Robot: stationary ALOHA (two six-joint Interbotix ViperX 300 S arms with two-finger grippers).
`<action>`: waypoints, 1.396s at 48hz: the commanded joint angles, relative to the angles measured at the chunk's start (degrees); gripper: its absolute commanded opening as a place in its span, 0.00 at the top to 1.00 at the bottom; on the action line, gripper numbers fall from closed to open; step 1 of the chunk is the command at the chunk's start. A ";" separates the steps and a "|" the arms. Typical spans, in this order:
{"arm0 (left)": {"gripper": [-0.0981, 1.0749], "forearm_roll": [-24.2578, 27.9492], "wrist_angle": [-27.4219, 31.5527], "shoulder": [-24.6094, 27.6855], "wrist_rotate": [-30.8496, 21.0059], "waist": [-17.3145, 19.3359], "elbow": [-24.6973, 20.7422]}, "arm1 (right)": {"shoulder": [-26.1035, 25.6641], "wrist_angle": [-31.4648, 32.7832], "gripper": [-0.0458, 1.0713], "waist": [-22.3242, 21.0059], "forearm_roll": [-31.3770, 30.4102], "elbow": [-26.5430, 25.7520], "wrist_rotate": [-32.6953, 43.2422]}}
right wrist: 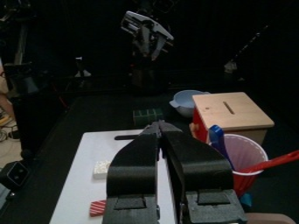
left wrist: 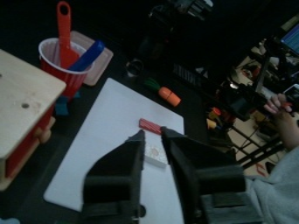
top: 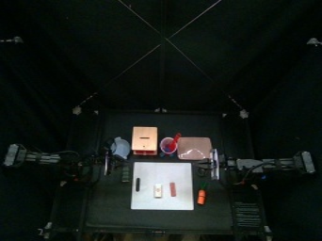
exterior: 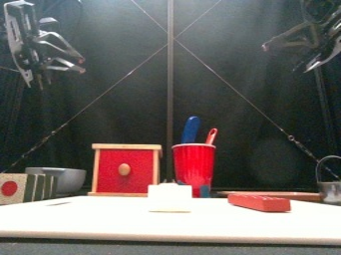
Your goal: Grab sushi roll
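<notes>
No writing is legible. The sushi roll (top: 157,191) sits on the white board (top: 180,179); left gripper (left wrist: 153,157) narrowly parted, right gripper (right wrist: 165,143) closed, empty.

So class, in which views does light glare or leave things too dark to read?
Top view: the white board glares bright and the curtains go black. Front view: the curtain is dark behind the red cup. Left wrist view: the room behind is dim clutter.

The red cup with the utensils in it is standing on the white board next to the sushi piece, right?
Not quite. The top view shows the red cup standing off the white board, behind its back edge beside the wooden box. It does hold utensils, and the sushi piece does lie on the board.
</notes>
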 commanded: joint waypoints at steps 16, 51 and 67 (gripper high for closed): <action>0.03 -7.56 8.26 1.05 -0.09 7.29 -1.23 | 0.70 -0.18 0.94 -0.35 0.26 -0.09 0.00; 0.04 -12.22 24.79 13.45 -5.62 14.59 -1.93 | 1.41 -0.18 0.94 -1.14 0.18 -0.18 0.00; 0.04 1.41 34.19 13.54 -21.62 17.93 -2.46 | 1.67 -0.18 0.95 -1.58 0.26 -0.35 0.00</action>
